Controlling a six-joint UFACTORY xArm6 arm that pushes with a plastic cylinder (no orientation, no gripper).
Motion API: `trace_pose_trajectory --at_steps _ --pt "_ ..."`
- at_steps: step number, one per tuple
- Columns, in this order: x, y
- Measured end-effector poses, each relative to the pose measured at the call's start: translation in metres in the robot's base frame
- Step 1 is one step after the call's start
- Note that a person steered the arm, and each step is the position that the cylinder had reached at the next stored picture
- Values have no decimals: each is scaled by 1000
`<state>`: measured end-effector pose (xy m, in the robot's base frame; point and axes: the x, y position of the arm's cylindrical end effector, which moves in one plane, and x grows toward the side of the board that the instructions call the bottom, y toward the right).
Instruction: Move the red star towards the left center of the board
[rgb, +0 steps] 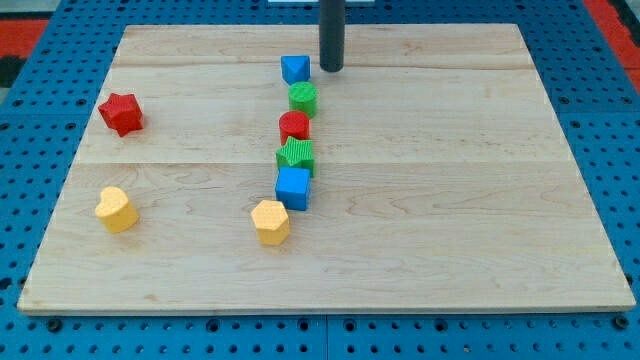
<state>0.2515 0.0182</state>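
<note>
The red star (121, 113) lies on the wooden board (450, 200) near its left edge, toward the view's top. My tip (331, 68) rests near the board's top centre, far to the right of the red star. It stands just right of a small blue block (295, 69), apart from it.
A column of blocks runs down the middle: a green cylinder (303, 98), a red cylinder (294, 126), a green star (296, 155), a blue cube (293, 188) and a yellow hexagon (270, 221). A yellow heart (116, 209) lies below the red star.
</note>
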Motion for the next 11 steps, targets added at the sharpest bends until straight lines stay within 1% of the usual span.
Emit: trace_pose_trajectory --at_steps 1,2,3,4,6,7,8,9,10,11 --pt "-41 -15" --pt "-59 -61" --pt "-59 -151" --pt "-23 -224" --pt "162 -239" --pt "193 -258" --pt "198 -290" --pt "189 -312" --pt "156 -238" --pt "142 -232"
